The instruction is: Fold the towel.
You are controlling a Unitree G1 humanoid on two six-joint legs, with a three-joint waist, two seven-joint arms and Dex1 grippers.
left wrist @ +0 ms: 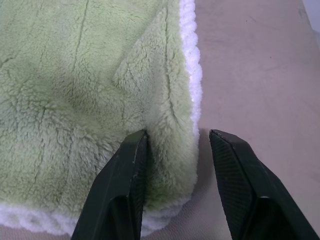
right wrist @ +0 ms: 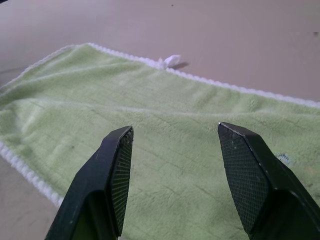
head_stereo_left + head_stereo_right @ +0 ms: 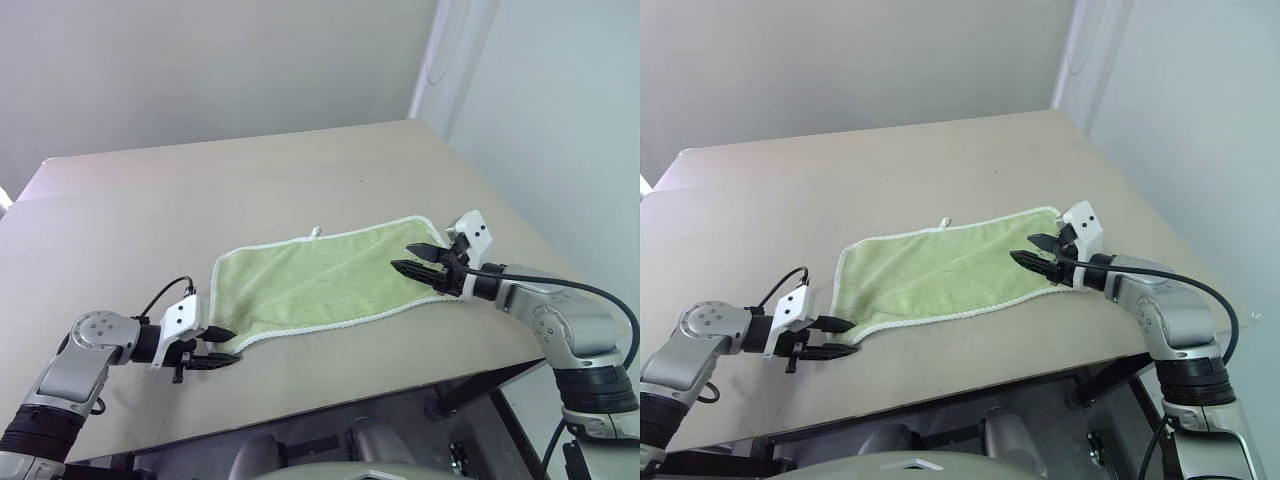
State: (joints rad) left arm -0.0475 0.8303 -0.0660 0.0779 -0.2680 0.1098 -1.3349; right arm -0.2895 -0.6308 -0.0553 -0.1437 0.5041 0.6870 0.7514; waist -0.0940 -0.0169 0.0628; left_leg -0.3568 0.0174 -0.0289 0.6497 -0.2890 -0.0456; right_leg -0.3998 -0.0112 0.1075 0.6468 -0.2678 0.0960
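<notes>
Pale yellow-green terry, white stitched edging: the towel [image 3: 325, 283] lies spread flat and unfolded on the tan table [image 3: 250, 180], long axis running left to right, its near edge close to the table's front edge. A small white loop [image 3: 316, 232] sticks out from the far edge.

Left gripper [image 3: 212, 348] sits low at the towel's near-left corner. In the left wrist view its jaws stand apart and straddle that corner: one finger rests on the pile, the other on bare table just outside the edging. Nothing is pinched yet.

Right gripper [image 3: 418, 259] hovers over the towel's right end, jaws apart, nothing between them. Whether the fingertips touch the cloth is hard to tell from here; it looks slightly above.

Step in hand, as I judge it: getting hold of the cloth before the first fold. No fold is made yet.

Next move calls for the left jaws to close on the corner with the edging caught between them, and for the right gripper to come down on a matching corner or edge before any lift.
</notes>
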